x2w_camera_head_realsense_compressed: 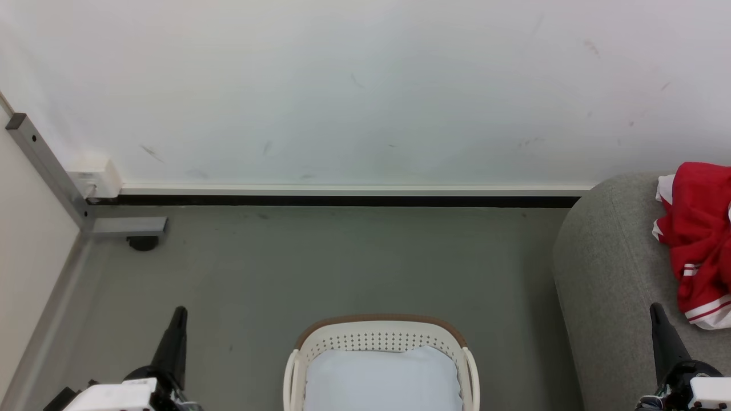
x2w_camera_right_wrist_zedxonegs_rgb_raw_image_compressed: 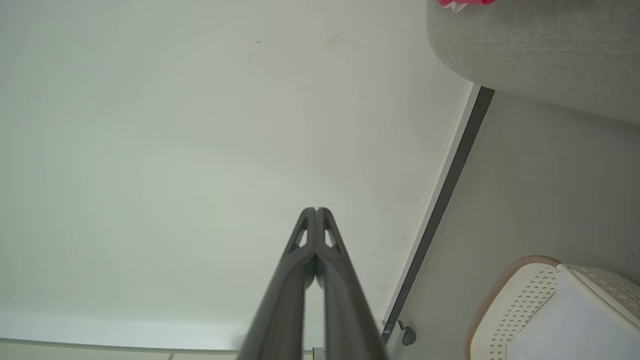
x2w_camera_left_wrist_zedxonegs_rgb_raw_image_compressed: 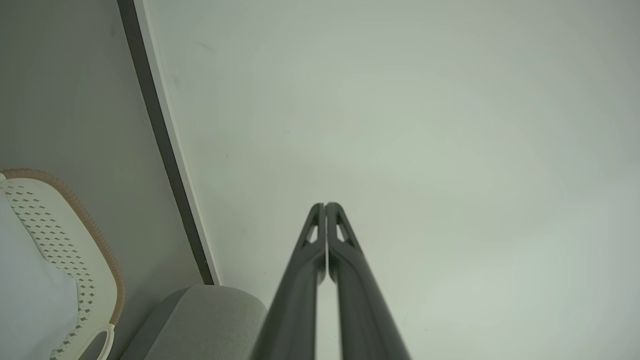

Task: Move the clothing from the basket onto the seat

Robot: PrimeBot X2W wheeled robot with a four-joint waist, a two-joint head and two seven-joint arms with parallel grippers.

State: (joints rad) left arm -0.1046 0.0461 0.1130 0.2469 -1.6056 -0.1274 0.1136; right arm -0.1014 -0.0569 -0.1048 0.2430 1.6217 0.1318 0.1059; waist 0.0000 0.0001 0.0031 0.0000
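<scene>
- The clothing (x2w_camera_head_realsense_compressed: 699,240), a red heap with white trim, lies crumpled on the seat (x2w_camera_head_realsense_compressed: 611,274) at the robot's right, so the job looks done.
- The basket (x2w_camera_head_realsense_compressed: 380,337) stands on the floor (x2w_camera_head_realsense_compressed: 342,257) between the arms, showing just its pale liner (x2w_camera_head_realsense_compressed: 382,379).
- The left gripper (x2w_camera_left_wrist_zedxonegs_rgb_raw_image_compressed: 325,206) and right gripper (x2w_camera_right_wrist_zedxonegs_rgb_raw_image_compressed: 316,210) each have their fingers pressed together on nothing. They are raised either side of the basket and aimed at the wall (x2w_camera_head_realsense_compressed: 365,85); a resting pose, I'd judge.
- A metal frame leg (x2w_camera_head_realsense_compressed: 51,171) sits far left, well apart, and I see no obstacle between basket and seat.
</scene>
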